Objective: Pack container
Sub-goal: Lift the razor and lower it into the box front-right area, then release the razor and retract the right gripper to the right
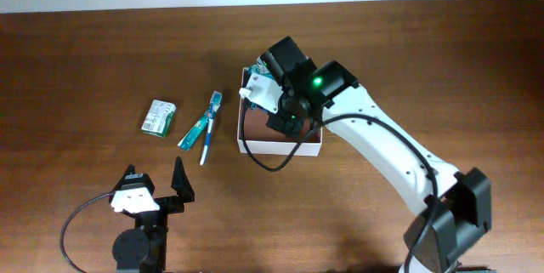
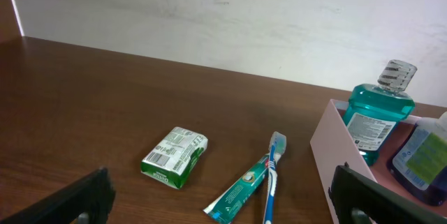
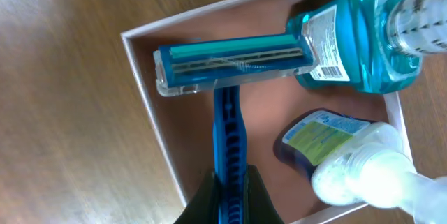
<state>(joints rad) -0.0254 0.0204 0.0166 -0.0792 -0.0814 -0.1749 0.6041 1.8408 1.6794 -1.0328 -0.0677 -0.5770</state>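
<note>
While pinching razor, right gripper hangs over container.

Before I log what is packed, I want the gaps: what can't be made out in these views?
Overhead: most of the inside of the container, hidden by the right arm.
Right wrist: the handle end of the razor, hidden inside the right pincer; the white bottle top, blurred by closeness.
Left wrist: the dark blue bottle, cut by the right edge; its label print is too small to read.
</note>
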